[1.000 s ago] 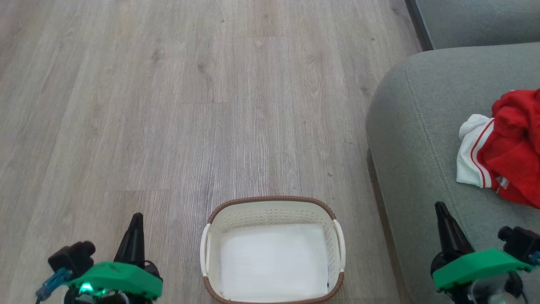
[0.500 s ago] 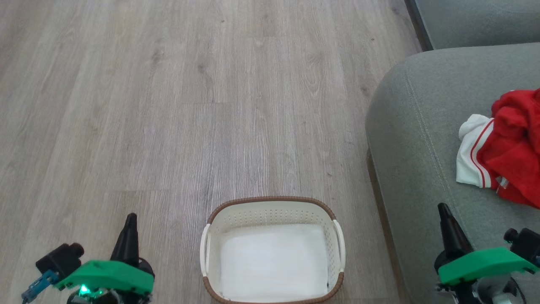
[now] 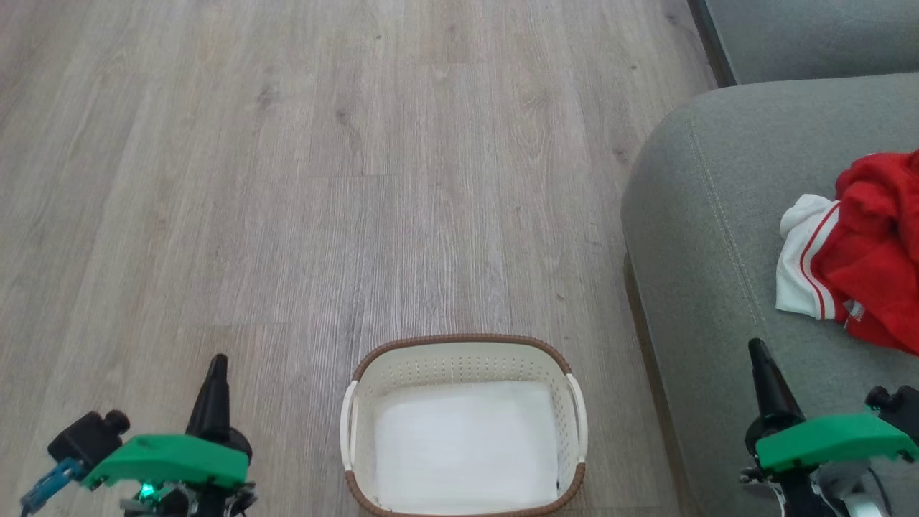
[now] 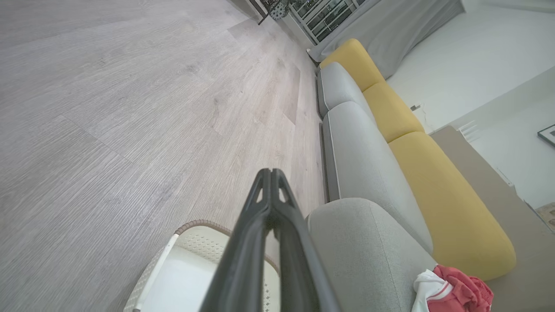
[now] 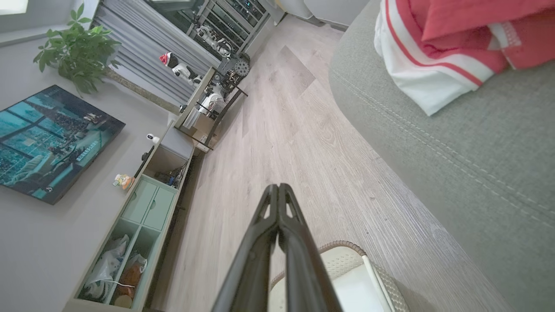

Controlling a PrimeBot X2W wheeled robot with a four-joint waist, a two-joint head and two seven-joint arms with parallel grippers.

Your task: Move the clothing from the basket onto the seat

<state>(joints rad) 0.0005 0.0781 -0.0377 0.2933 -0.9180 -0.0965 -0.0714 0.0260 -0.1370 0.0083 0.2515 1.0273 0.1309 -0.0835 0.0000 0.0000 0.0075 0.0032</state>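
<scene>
Both grippers have shifted slightly outward in the head view over the last second; the basket and the clothing have not moved.

1. Left gripper (image 3: 217, 359): low at the left of the head view, over bare floor, well apart from the basket. In the left wrist view its two dark fingers lie pressed together along their length. Jaws closed, holding nothing.

2. Right gripper (image 3: 754, 345): low at the right of the head view, over the near part of the seat. In the right wrist view its fingers meet at the tips. Jaws closed, holding nothing.

3. Basket (image 3: 459, 337): upright on the floor between the two grippers, just beside the seat's front edge. It contains a flat white liner (image 3: 465, 445) and no red fabric.

4. Seat (image 3: 711, 237): grey-green cushion with a rounded corner and a stitched seam, to the right of the basket.

5. Clothing (image 3: 872, 251): bunched in a red heap on the seat at the right edge of the head view, a white panel with thin red stripes turned toward the basket. It is clear of both grippers.

6. Wooden floor (image 3: 287, 179): grey planks running away ahead of the basket.

7. Further off, the left wrist view shows yellow back cushions (image 4: 433, 182) along the sofa. The right wrist view shows a low cabinet (image 5: 147, 208) against the wall, with a potted plant (image 5: 76, 47) beyond it.
</scene>
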